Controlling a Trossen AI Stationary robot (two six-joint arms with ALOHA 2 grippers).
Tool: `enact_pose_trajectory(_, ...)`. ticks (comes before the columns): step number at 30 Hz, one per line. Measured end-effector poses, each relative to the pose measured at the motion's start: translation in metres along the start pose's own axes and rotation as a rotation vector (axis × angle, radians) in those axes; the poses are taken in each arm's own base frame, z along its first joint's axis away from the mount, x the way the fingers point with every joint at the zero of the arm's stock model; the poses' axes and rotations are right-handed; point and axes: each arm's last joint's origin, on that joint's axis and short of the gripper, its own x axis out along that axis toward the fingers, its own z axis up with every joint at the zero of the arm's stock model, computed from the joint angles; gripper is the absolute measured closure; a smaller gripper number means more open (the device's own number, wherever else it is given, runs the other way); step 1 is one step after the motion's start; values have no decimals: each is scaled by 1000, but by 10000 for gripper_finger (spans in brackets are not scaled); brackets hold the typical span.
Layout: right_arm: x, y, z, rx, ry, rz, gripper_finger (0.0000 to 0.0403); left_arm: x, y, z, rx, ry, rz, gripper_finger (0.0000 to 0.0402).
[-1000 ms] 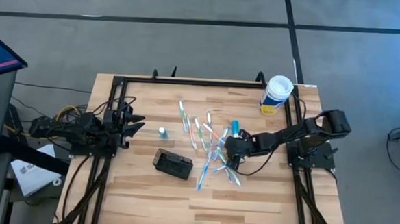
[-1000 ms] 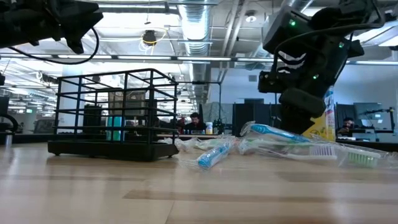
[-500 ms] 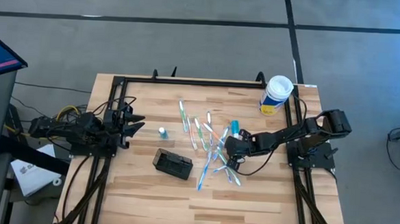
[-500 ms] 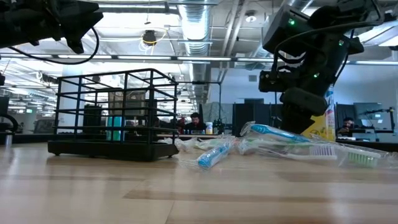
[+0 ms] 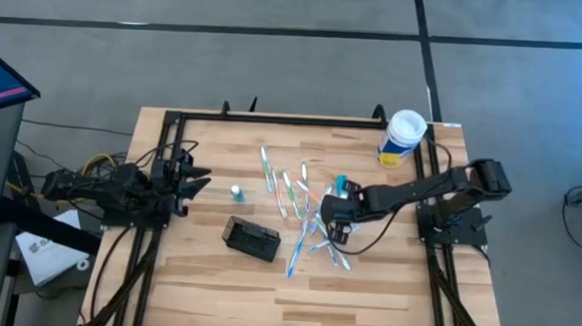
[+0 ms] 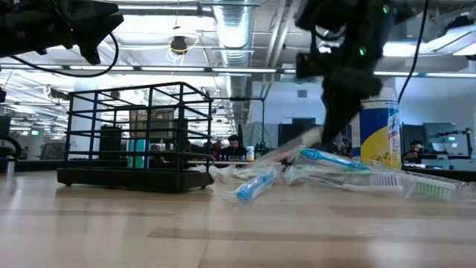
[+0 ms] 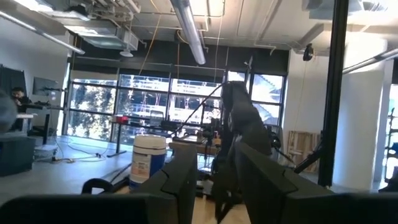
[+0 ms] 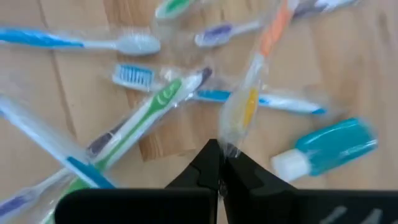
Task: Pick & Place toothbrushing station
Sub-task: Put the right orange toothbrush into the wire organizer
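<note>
The toothbrushing station (image 5: 251,239), a black wire-walled holder, stands on its base left of centre on the table; it is also in the low view (image 6: 137,138). Right of it lies a pile of wrapped toothbrushes (image 5: 304,209). My right gripper (image 5: 334,221) hangs above the pile's right side, shut on one orange-and-yellow toothbrush in a clear wrapper (image 8: 255,81). My left gripper (image 5: 198,178) waits open at the table's left edge, raised, with nothing between its fingers (image 7: 180,183). My right gripper pinches the end of the toothbrush's clear wrapper (image 8: 229,148) between its two fingertips, coming steeply from above. The toothbrush runs on away from the fingers, along their line. In the low view it slants down from the gripper (image 6: 331,130) toward the pile (image 6: 279,155).
A white-lidded yellow-and-white canister (image 5: 403,137) stands at the far right corner. A teal tube (image 8: 329,146) lies beside the pile, and a small bottle (image 5: 237,192) stands near the left arm. A black frame (image 5: 273,120) runs along the table's far and side edges.
My right gripper has taken hold of the wrapped toothbrush and risen from the pile, tipping more steeply downward. The held end of the toothbrush has come up off the pile with it. The other toothbrushes have stayed where they lay.
</note>
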Motion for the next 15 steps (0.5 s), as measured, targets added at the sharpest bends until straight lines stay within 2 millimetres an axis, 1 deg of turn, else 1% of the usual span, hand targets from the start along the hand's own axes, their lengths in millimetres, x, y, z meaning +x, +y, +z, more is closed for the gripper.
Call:
enact_pose_trajectory(3, -19, -2, 13, -34, 11, -28, 403, 0, -1, 0, -36, 4, -22, 296)
enact_pose_trajectory(6, -39, -4, 27, -70, -2, -33, 403, 1, -2, -2, -32, 22, -59, 296)
enact_pose_trajectory(10, -67, -8, 44, -106, -31, -28, 403, 4, -2, -7, -26, 67, -59, 296)
enact_pose_trajectory(13, -88, -11, 53, -131, -55, -53, 403, 9, -3, -12, -9, 125, -54, 296)
enact_pose_trajectory(15, -100, -13, 59, -143, -77, -60, 403, 15, -5, -10, -4, 155, -51, 296)
